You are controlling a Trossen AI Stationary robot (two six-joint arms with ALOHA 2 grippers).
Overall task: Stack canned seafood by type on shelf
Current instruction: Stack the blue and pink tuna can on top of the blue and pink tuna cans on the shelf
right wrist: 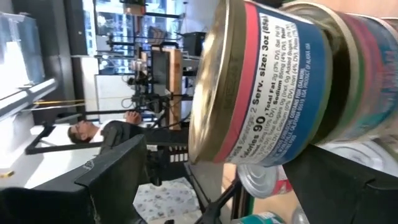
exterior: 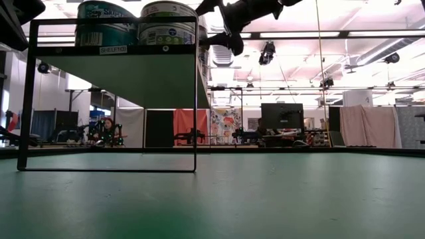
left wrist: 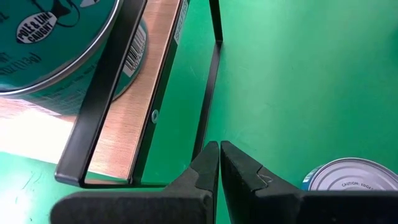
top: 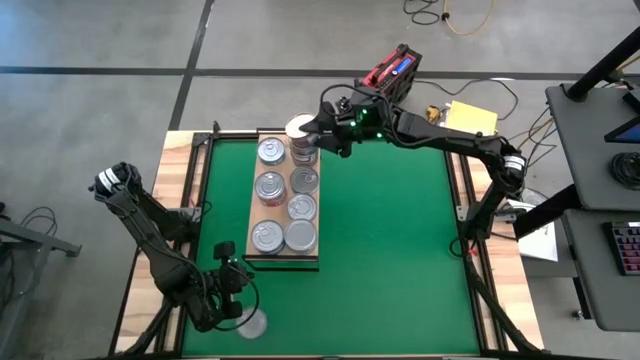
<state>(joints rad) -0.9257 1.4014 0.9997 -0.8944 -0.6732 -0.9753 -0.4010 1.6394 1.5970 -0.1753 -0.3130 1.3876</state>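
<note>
1. Right gripper (top: 303, 132): the jaws are spread wide around a can (right wrist: 280, 87), one finger on each side of it. The tin is carried tilted on its side, gold-toned end (right wrist: 214, 81) facing away from the wrist.
2. Label on the held can, right wrist view: blue and red bands with white print. Legible text includes "Serv. size: 3oz (85g)", "Calories 90" and "Total Fat 2g". The smaller lines are not readable.
3. Position of the held can: at the far end of the shelf (top: 272, 256), directly above the tins in the row nearest the right arm.
4. Right arm pose: it reaches in from the far right corner of the table (top: 400, 250), forearm nearly level, wrist over the shelf's far end.
5. Shelf contents, high view: two rows of tins (top: 271, 187) lie along the wooden board, silver lids up. From the low view, the shelf stands raised on a black wire frame (exterior: 195, 99), with teal-labelled tins (exterior: 106, 26) on top.
6. Left gripper (left wrist: 219, 163): the fingers are pressed together and hold nothing.
7. Around the left gripper: a loose can (left wrist: 351, 180) stands just beside it on the green mat; its lid reads "CAUTION: SHARP EDGES". Ahead of it, a teal tin (left wrist: 56, 50) on the shelf reads "POLE & LINE CAUGHT".
8. Left arm pose: folded low at the near left corner, wrist off the shelf's near end.
</note>
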